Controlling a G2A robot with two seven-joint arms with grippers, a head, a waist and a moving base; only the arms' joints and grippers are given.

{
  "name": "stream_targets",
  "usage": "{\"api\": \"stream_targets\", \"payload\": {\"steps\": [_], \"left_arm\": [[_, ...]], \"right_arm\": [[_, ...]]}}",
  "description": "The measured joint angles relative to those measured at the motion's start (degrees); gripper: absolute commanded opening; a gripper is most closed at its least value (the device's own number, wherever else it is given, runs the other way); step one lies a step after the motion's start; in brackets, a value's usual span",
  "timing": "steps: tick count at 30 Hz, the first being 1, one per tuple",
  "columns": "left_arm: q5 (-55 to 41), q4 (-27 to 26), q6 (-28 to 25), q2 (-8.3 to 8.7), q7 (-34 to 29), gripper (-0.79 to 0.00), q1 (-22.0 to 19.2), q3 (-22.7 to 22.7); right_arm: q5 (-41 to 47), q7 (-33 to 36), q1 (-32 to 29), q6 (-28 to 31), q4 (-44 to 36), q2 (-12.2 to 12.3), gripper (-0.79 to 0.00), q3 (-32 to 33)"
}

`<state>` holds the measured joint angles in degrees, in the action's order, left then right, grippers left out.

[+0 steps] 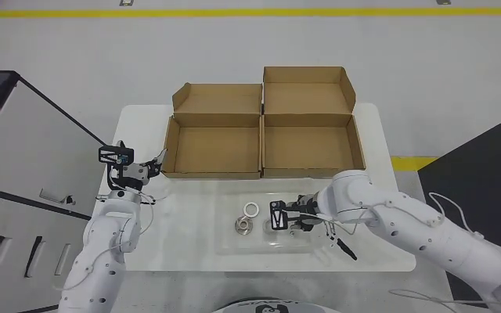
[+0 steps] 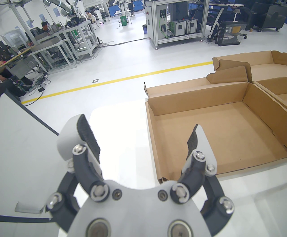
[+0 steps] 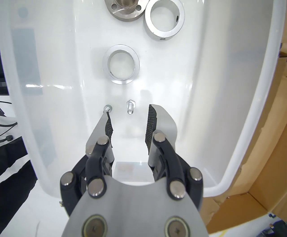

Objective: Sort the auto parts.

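- My right hand (image 3: 130,116) hung low inside the clear plastic tray (image 3: 266,89), its fingers spread apart and grasping nothing.
- A small hex bolt (image 3: 130,107) lay on the tray floor just ahead of the gap between my fingertips. A partly hidden bolt (image 3: 107,108) sat right at 1 fingertip.
- Beyond them lay the near shaft collar (image 3: 121,64). Farther off, the far shaft collar (image 3: 164,19) sat just beside a flanged bushing (image 3: 126,9).
- I judged the hex bolt light, rigid and smooth, likely to roll or skid on the slick plastic. The best hold looked to be across its shank close to the head, with the pads squeezing squarely.
- The collars looked stiff and heavier. I would have pinched 1 wall of the ring, with 1 finger inside the bore.
- The bushing seemed the heaviest, and its flange rim offered the surest hold.
- My left hand (image 2: 140,123) was released too, its fingers wide, held over the bench (image 1: 188,235) beside the left cardboard box (image 2: 197,98). The right cardboard box (image 1: 307,147) stood against that box.
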<state>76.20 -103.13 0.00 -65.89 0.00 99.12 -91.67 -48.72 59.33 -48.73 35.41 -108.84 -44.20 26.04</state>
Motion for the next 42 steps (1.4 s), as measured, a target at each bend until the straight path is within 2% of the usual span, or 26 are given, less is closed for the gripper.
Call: {"api": "stream_targets", "payload": {"steps": [19, 23, 28, 29, 42], "left_arm": [[0.0, 0.0, 0.0, 0.0, 0.0, 0.0, 0.0, 0.0], [0.0, 0.0, 0.0, 0.0, 0.0, 0.0, 0.0, 0.0], [0.0, 0.0, 0.0, 0.0, 0.0, 0.0, 0.0, 0.0], [0.0, 0.0, 0.0, 0.0, 0.0, 0.0, 0.0, 0.0], [0.0, 0.0, 0.0, 0.0, 0.0, 0.0, 0.0, 0.0]], "right_arm": [[-1.1, -2.6, -0.5, -1.2, 5.6, -2.8, -0.446, -0.9], [-0.7, -2.8, -0.5, -1.2, 6.7, -3.3, -0.502, -0.7], [-0.2, -2.7, -0.6, -1.0, 7.8, -3.7, -0.656, -0.5], [0.1, -2.7, -0.6, -0.9, 7.9, -3.8, -0.785, -0.5], [3.8, -3.0, -0.6, -1.2, 8.1, -4.0, -0.785, 2.2]]}}
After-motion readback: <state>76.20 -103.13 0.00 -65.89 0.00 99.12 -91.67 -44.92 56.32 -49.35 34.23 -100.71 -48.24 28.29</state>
